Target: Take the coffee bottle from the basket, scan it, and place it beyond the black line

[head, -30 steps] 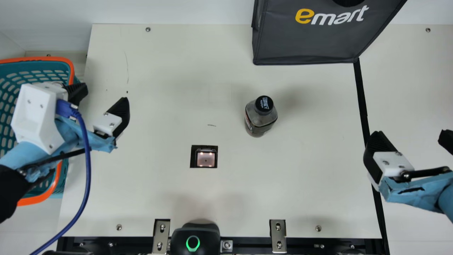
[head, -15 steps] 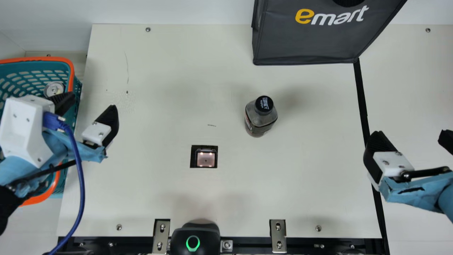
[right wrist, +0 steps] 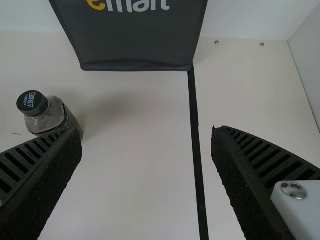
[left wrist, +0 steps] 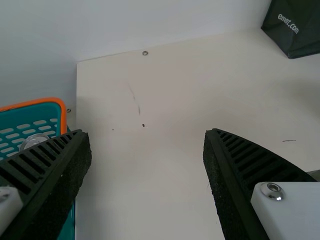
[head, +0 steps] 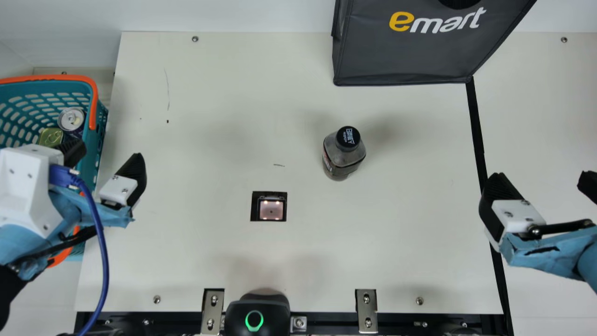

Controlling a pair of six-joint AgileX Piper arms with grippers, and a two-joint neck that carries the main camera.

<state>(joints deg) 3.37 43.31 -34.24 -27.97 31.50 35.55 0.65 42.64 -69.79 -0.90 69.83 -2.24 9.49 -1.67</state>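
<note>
The dark coffee bottle with a black cap (head: 343,154) stands upright on the table, right of the square scanner window (head: 271,210) and left of the black line (head: 476,130). At the basket's right side my left gripper (head: 108,151) is open and empty; in its wrist view the left gripper (left wrist: 147,132) has bare table between its fingers. My right gripper (head: 540,179) stands open over the black line. From its wrist the right gripper (right wrist: 146,129) shows spread fingers, the bottle (right wrist: 47,117) partly behind one of them.
A teal basket (head: 95,154) with an orange rim holds a silver-topped can (head: 71,119) and a green-gold can (head: 51,137). A dark grey bag (head: 401,56) stands at the back. At the front edge sit a black device (head: 257,315) and metal brackets.
My left gripper has moved left and toward the front edge, staying open and uncovering cans in the basket. The right arm and the bottle have kept still.
</note>
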